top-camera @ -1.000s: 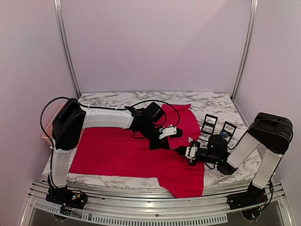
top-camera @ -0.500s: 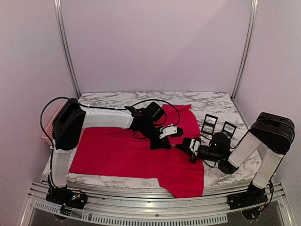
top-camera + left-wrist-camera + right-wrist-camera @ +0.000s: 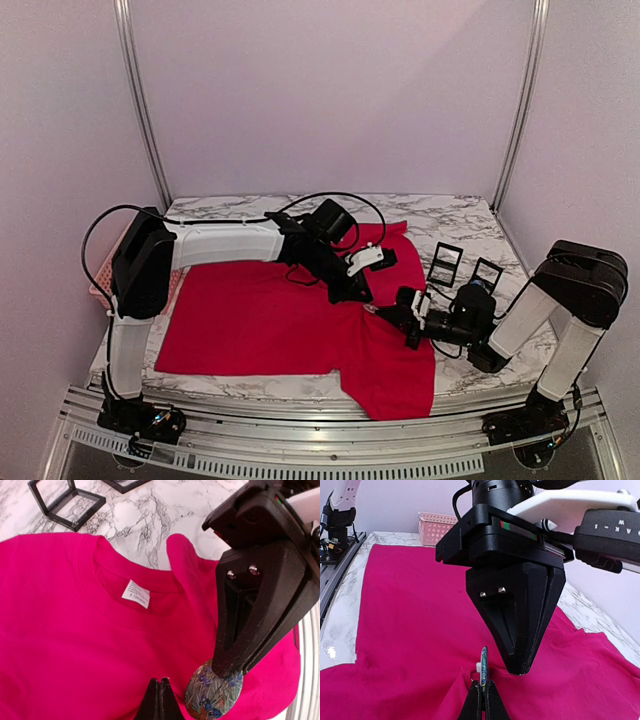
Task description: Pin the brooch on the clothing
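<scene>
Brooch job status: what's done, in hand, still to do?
Done: red T-shirt lies spread on the marble table; right hand grips the brooch. In hand: left hand is shut on the shirt, apparently pinching fabric, with the brooch held edge-on right beside it. To do: no pin visibly through the cloth yet, so piercing, fastening and letting go remain.

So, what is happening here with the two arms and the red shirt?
Two robot arms work over a red T-shirt spread on the marble table. The right gripper is shut on a small oval brooch with a colourful pattern and holds it at the fabric near the collar. The left gripper, also shut, seems to pinch the shirt right beside it. Whether the pin is through the fabric, I cannot tell.
</scene>
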Tool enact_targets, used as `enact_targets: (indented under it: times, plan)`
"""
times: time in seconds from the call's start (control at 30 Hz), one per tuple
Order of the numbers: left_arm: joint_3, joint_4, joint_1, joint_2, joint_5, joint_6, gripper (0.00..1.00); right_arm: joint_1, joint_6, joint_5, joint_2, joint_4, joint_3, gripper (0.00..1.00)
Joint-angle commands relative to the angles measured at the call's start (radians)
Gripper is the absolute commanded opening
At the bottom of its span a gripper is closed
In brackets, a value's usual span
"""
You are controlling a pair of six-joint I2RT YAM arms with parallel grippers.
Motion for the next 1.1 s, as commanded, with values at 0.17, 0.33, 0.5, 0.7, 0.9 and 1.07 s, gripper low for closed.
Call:
enact_targets:
  times: [0.17, 0.33, 0.5, 0.7, 0.9, 1.07]
  plan:
    - [-0.005, 0.075, -0.015, 0.023, 0.019, -0.065, 0.00, 0.009, 0.047, -0.122, 0.059, 0.155, 0.000, 0.00]
    - [0.039, 0.085, -0.021, 0.057, 0.024, -0.079, 0.00, 0.008, 0.133, -0.156, 0.061, 0.208, -0.004, 0.00]
    - [0.086, 0.052, -0.022, 0.087, 0.014, -0.065, 0.00, 0.014, 0.233, -0.138, 0.072, 0.255, -0.028, 0.00]
    - [-0.004, 0.042, -0.016, 0.030, -0.022, 0.001, 0.00, 0.014, 0.282, -0.107, 0.012, 0.185, -0.041, 0.00]
    - [-0.004, -0.041, 0.035, -0.050, -0.063, 0.089, 0.32, 0.005, 0.343, -0.110, -0.015, 0.088, -0.018, 0.00]
    - [-0.036, -0.117, 0.124, -0.117, 0.062, 0.130, 0.51, 0.001, 0.377, -0.132, -0.004, 0.050, -0.010, 0.00]
